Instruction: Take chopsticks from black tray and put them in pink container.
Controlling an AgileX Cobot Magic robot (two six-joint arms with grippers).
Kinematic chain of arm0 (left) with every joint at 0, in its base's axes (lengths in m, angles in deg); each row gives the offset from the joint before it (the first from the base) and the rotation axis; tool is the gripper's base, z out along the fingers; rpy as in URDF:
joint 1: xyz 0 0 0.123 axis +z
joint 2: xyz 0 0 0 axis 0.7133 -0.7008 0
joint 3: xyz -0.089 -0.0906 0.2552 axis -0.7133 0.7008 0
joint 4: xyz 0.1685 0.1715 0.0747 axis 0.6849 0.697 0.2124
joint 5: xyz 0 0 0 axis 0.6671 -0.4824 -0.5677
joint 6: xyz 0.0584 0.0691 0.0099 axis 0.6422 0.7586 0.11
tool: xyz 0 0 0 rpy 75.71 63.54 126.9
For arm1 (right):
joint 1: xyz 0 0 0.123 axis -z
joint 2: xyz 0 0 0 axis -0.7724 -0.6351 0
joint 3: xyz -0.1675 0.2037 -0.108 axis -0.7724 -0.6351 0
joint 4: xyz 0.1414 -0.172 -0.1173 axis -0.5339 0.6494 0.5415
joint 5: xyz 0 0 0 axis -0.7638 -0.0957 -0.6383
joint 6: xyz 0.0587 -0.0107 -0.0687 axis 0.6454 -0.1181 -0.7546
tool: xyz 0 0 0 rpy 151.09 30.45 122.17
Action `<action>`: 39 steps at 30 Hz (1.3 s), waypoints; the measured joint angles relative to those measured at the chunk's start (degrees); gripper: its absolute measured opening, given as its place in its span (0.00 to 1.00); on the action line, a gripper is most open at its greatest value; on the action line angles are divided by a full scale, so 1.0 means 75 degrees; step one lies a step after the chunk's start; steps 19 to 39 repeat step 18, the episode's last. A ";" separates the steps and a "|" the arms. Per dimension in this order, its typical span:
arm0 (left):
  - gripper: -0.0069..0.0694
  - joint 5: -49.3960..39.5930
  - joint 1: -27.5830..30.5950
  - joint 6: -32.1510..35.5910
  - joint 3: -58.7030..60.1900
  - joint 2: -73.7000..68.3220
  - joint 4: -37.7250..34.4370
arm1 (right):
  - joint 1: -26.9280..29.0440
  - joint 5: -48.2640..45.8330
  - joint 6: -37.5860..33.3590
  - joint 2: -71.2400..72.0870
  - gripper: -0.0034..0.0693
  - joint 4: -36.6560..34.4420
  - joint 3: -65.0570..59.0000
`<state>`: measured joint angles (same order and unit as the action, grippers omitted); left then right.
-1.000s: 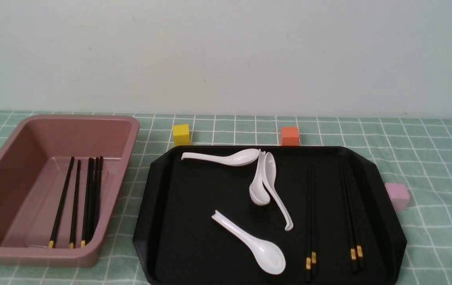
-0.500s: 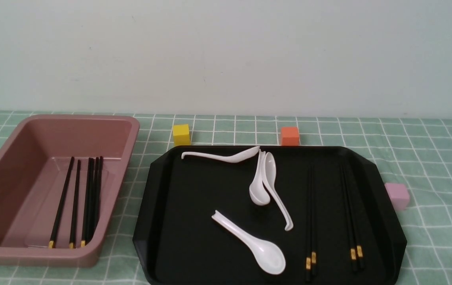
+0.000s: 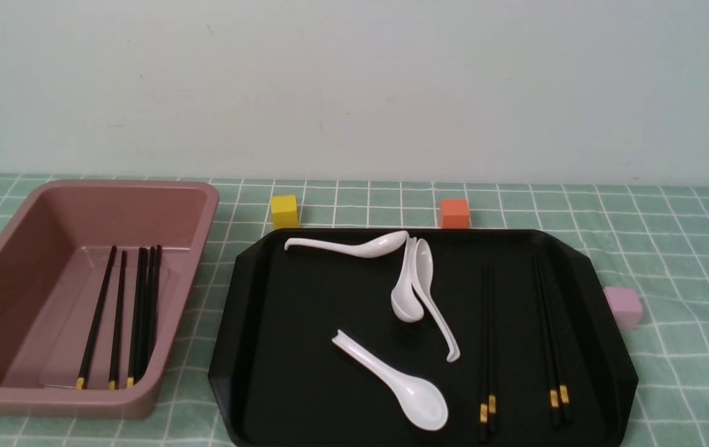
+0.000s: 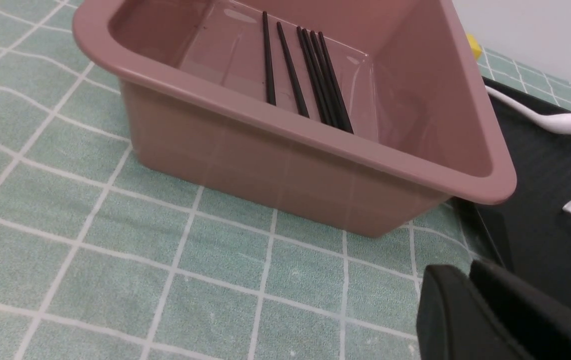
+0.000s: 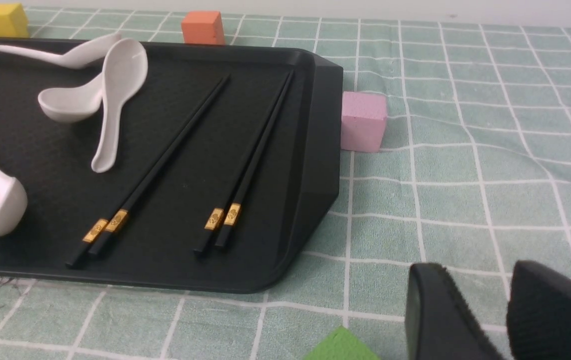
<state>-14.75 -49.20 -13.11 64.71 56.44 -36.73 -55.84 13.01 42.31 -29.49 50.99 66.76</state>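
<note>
Two pairs of black chopsticks (image 3: 486, 347) (image 3: 550, 335) with gold bands lie side by side on the right half of the black tray (image 3: 305, 372). In the right wrist view those chopsticks (image 5: 165, 155) (image 5: 255, 155) rest on the tray (image 5: 323, 150). Several more chopsticks (image 3: 118, 316) lie in the pink container (image 3: 208, 211) on the left. Neither gripper shows in the front view. My left gripper (image 4: 468, 270) is shut on nothing, low over the cloth by the near corner of the container (image 4: 290, 132). My right gripper (image 5: 478, 270) is open and empty, over the cloth beside the tray's near right corner.
Several white soup spoons (image 3: 392, 379) lie in the tray's left and middle. A yellow cube (image 3: 284, 211) and an orange cube (image 3: 454, 213) stand behind the tray, and a pale pink cube (image 3: 623, 306) touches its right edge. A green block (image 5: 340, 345) sits near my right gripper.
The white spoon at the tray's back edge has rocked onto its side and partly back. Chopsticks, tray and container have not moved.
</note>
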 joint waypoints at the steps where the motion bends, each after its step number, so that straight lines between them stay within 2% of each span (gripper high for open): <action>1: 0.18 0.0000 0.0000 0.0000 0.0000 0.0000 0.0000 | 0.0000 0.0000 0.0000 0.0000 0.38 0.0000 0.0000; 39: 0.20 0.0000 0.0000 0.0000 0.0000 0.0000 -0.0017 | 0.0000 0.0000 0.0000 0.0000 0.38 0.0000 0.0000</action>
